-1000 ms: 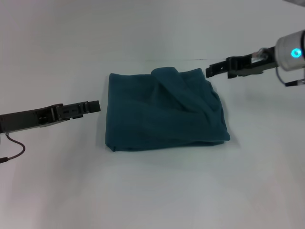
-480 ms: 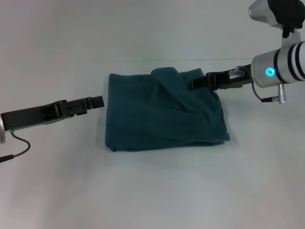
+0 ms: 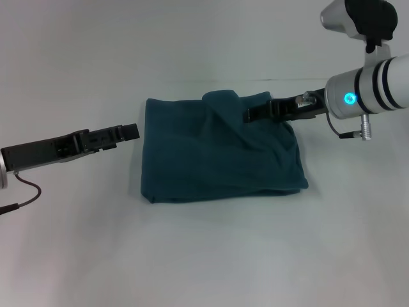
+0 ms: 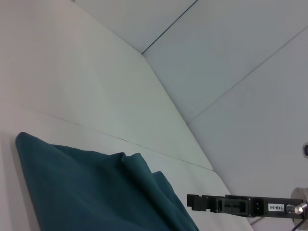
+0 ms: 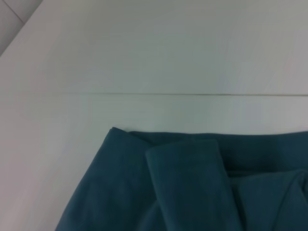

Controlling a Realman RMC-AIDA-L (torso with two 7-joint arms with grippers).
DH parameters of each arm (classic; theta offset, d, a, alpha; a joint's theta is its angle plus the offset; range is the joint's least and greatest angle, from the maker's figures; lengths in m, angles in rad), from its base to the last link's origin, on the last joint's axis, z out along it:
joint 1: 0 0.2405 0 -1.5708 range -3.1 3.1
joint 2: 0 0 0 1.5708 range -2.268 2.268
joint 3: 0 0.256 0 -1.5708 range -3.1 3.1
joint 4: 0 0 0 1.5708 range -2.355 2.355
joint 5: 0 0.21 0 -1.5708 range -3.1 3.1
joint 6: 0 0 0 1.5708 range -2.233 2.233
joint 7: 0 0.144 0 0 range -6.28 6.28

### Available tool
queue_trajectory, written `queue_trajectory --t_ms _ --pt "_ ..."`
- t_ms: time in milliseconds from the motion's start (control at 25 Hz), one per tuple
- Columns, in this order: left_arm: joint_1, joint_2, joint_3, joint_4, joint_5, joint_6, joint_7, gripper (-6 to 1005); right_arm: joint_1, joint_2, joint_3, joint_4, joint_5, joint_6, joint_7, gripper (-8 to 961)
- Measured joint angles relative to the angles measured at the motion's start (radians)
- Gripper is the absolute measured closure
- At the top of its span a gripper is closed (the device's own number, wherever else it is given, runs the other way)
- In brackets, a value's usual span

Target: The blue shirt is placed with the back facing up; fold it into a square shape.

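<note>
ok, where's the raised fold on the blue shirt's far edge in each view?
Head: the raised fold on the blue shirt, beside the right gripper.
Left wrist: ridge at lower centre.
Right wrist: lower centre.
Shared landmark: the shirt's far corner.

Black slim end effectors: the right end effector (image 3: 246, 115) on a silver black-banded wrist with a blue light, the left end effector (image 3: 131, 131) trailing a dark cable.

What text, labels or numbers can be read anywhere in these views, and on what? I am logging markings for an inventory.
Small white label on the right gripper, seen far off in the left wrist view: it reads "140-06".
Blue shirt: no lettering shows on its visible folded faces.
Left gripper: no readable marking.
White table: none.
</note>
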Motion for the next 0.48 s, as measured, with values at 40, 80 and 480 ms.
queue_trajectory --t_ms 40,80,480 --pt "0.0 0.0 0.0 0.001 0.0 -0.001 0.0 50 0.002 0.002 0.0 0.002 0.0 0.007 0.0 161" --pt "0.0 -0.001 0.0 0.001 0.0 -0.003 0.0 50 0.006 0.005 -0.001 0.009 0.0 0.017 0.0 161" --pt "0.0 -0.001 0.0 -0.002 0.0 -0.034 0.0 50 0.016 0.028 -0.017 0.045 -0.006 0.086 0.009 163"
